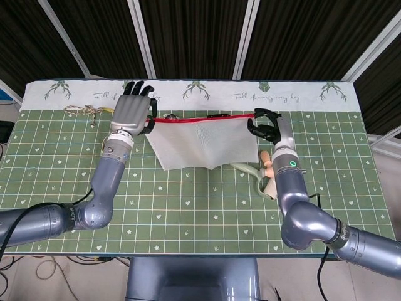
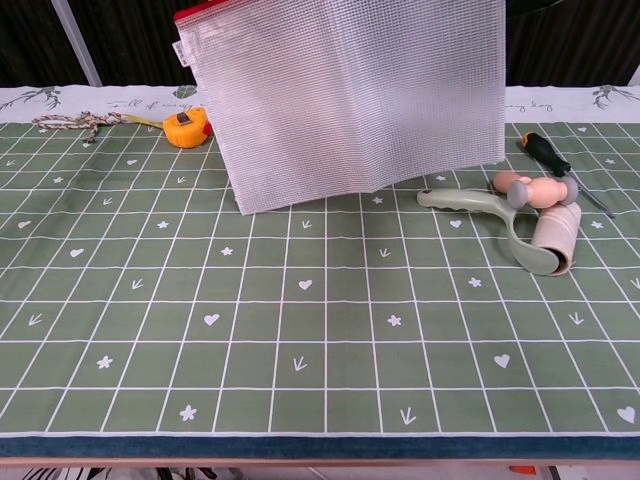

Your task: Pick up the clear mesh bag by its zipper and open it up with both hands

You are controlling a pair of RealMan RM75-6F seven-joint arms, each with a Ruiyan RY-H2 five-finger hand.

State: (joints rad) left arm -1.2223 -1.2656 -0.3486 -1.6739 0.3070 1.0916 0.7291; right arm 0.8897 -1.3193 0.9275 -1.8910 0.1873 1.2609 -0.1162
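The table (image 1: 56, 182) carried a green gridded cloth, and both arms reached over it from the near edge with forearms raised. The clear mesh bag (image 1: 203, 141) hung above the cloth between the two hands, its red zipper (image 1: 197, 118) stretched taut from one to the other. The left hand (image 1: 131, 114) stood upright, back to the head camera, fingers extended while it pinched the zipper's left end. The right hand (image 1: 268, 126) curled around the zipper's right end. Below the right hand lay a lint roller (image 2: 530, 215); just beyond it, a screwdriver (image 2: 545, 152). Beside the left hand sat a tape measure (image 2: 186, 128).
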